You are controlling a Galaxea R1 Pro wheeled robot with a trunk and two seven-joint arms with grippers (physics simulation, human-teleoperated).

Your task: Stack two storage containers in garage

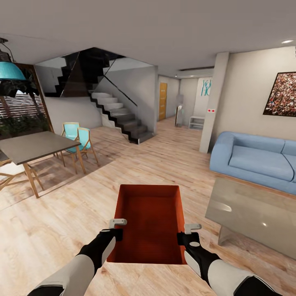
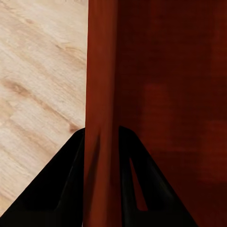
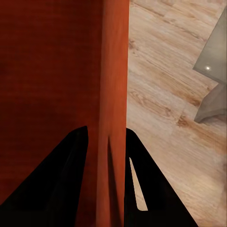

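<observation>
Orange bin (image 1: 150, 222) was carried level above wood floor (image 1: 61, 222), just left of glass table (image 1: 255, 213). Left gripper (image 1: 116, 228) and right gripper (image 1: 187, 232) each pinched opposite wall, likely balancing load for transport.

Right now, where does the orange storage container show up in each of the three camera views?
Head view: storage container low in the centre, held between left gripper and right gripper.
Left wrist view: its side wall runs between the fingers; interior beyond.
Right wrist view: its opposite wall between the fingers.
Shared landmark: light wood plank floor.
</observation>
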